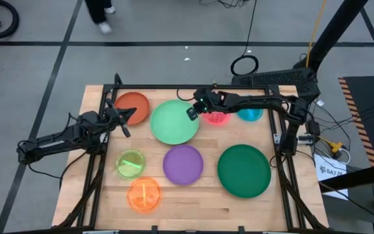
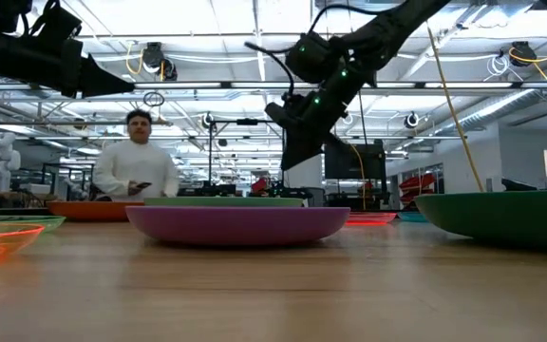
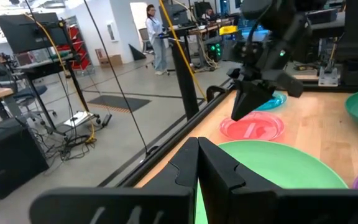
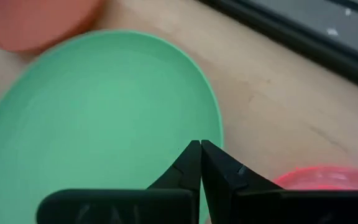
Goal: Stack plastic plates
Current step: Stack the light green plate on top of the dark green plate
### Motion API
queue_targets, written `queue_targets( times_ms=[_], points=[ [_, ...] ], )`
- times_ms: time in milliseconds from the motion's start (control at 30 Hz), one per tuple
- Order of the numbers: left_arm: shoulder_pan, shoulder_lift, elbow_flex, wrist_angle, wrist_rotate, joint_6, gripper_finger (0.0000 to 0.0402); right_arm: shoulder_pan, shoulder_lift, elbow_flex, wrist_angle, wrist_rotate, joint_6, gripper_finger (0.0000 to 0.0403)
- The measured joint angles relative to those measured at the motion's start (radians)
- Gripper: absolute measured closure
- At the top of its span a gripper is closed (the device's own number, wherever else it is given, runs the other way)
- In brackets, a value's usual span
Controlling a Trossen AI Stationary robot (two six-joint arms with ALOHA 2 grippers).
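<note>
1. Purple plate (image 2: 238, 222) sits mid-counter (image 1: 193, 198), beside mint green plate (image 1: 174, 121); none stacked yet.
2. Right gripper (image 1: 191, 112), jaws shut and empty, hovers over the mint plate's rim.
3. Left gripper (image 1: 126, 127), jaws shut, hangs near orange-red plate (image 1: 131, 106).
4. Likely light, stiff, slippery; grip at the raised rim.
</note>
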Motion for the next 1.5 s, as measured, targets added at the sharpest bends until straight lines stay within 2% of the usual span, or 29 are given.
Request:
queue_targets(
  times_ms=[133,300,467,600,1000,1500],
  points=[
    [0.000,0.000,0.000,-0.005,-0.001,0.000,0.0389,-0.008,0.009,0.000,-0.002,0.004,0.012,0.0373],
    [0.000,0.000,0.000,-0.015,-0.002,0.008,0.0389,-0.010,0.008,0.000,0.006,0.087,-0.003,0.0320],
    [0.000,0.000,0.000,-0.015,-0.003,0.011,0.0389,-0.019,0.025,0.000,0.047,0.082,-0.022,0.0265],
    [0.000,0.000,0.000,-0.015,-0.006,0.020,0.0389,-0.010,0.064,-0.001,0.060,0.079,-0.049,0.0238],
    [0.000,0.000,0.000,-0.015,-0.007,0.020,0.0389,-0.003,0.166,-0.002,0.066,0.077,-0.046,0.0232],
    [0.000,0.000,0.000,-0.015,-0.007,0.026,0.0389,0.019,0.169,-0.002,0.079,0.050,-0.039,0.0232]
  ],
)
